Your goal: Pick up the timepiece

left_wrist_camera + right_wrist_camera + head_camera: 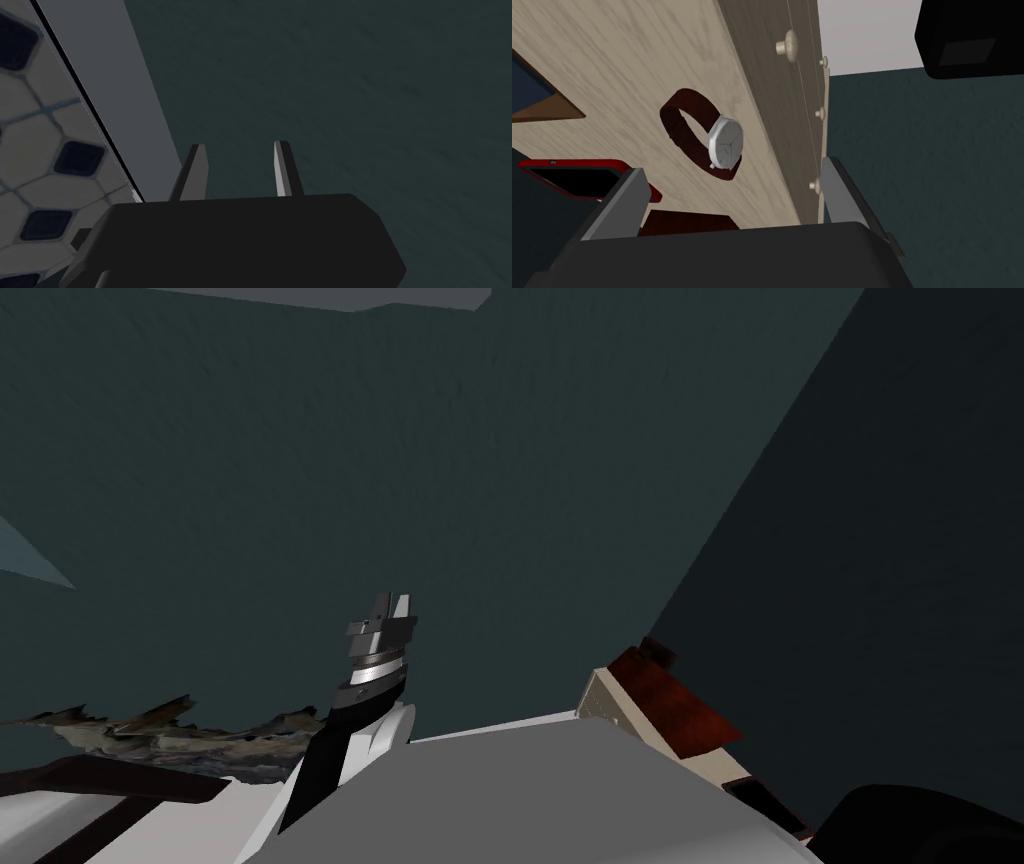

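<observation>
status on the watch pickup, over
Right gripper jaws open, empty. White-faced round wristwatch with dark red strap sits ahead on pale wooden dresser top, untouched. Left gripper raised, jaws apart, empty. Red-cased flat phone beside right jaw, path clear.

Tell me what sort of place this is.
Likely a bedroom: a light wood dresser with round drawer knobs, and a wristwatch and a red-framed device lying on its top.

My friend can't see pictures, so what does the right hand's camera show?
A watch with a dark red strap and a silver-white face lies on a pale wooden dresser top, ahead of the open right gripper. A red-framed dark screen lies near one finger; round knobs line the dresser's front.
</observation>
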